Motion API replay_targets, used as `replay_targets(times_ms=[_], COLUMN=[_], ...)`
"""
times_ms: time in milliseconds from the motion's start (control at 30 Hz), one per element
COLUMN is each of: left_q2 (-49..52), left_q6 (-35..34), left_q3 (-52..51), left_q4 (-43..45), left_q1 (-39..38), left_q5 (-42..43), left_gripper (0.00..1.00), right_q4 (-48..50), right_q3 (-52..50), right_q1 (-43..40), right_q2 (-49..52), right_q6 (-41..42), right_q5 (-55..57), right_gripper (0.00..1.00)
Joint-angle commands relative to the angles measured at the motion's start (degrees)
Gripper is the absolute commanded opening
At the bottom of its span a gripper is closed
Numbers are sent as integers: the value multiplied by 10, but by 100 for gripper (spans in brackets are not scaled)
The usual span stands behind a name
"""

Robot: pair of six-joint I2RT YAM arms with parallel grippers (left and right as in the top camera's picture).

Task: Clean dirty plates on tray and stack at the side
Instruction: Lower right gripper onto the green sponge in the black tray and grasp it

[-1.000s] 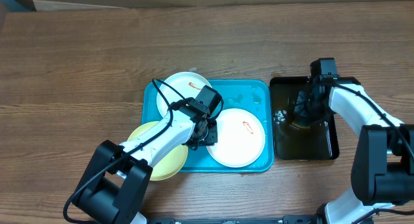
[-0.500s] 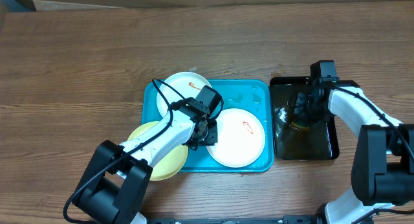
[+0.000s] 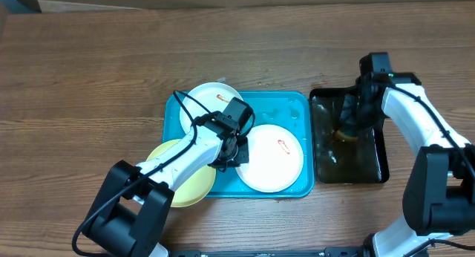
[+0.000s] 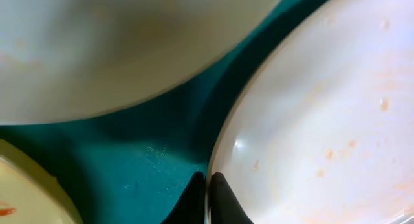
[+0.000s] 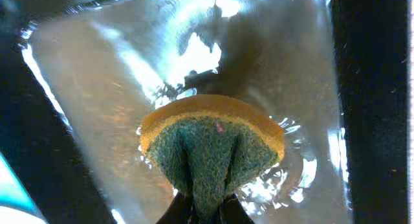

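On your left, the pale yellow round plate [image 3: 189,189] is lying half over the front left rim of the large turquoise-blue rectangular plastic tray [image 3: 293,108], partly on the brown wooden surface [image 3: 89,79]. Behind it, the back white round plate [image 3: 206,102] is sitting in the tray's far left corner, showing an orange-red smear. Your left pincer [image 3: 232,154] is reaching down between the plates, with its jaws closed on the left rim of the front white round plate [image 3: 273,159], which is lying in the tray's right half. Further right, just beside the turquoise tray, your right pincer [image 3: 349,129] is hanging over the narrow black tray [image 3: 373,171], clamping a yellow-and-green sponge [image 5: 210,146] over its wet, shiny floor.
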Motion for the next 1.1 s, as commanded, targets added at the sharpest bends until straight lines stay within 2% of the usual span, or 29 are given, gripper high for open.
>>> replay_targets(times_ms=[0,167,333,400,533,633,733,800,867,900,967,1000,1067], left_q2=[3,3,3,3,3,3,3,3,3,3,3,3,3], left_q6=[-3,-3,-3,-3,-3,-2,-1,-1,-1,-1,-1,-1,-1], left_q3=[-4,-4,-4,-4,-4,-4,-4,-4,-4,-4,-4,-4,-4], left_q4=[5,17,25,27,27,26,26,26,26,26,26,25,22], left_q1=[19,43,46,45,45,45,45,45,45,45,45,45,45], left_q5=[13,50,63,63,63,63,63,63,63,63,64,65,65], left_gripper=[4,6,5,6,6,7,7,7,7,7,7,7,7], right_q4=[-17,-71,-84,-93,-111,-110,-97,-77,-73,-80,-85,-80,-74], right_q3=[30,67,58,53,53,53,53,53,53,53,53,53,53], right_q1=[-4,-1,21,39,70,86,87,86,87,87,83,82,83], right_q2=[-4,-4,-4,-4,-4,-4,-4,-4,-4,-4,-4,-4,-4], right_q6=[1,-18,13,-14,2,-63,2,15,-43,-49,49,65,-27], right_q5=[-6,-63,6,16,117,103,166,113,47,71,146,125,31], right_gripper=[4,4,4,4,4,4,4,4,4,4,4,4,4])
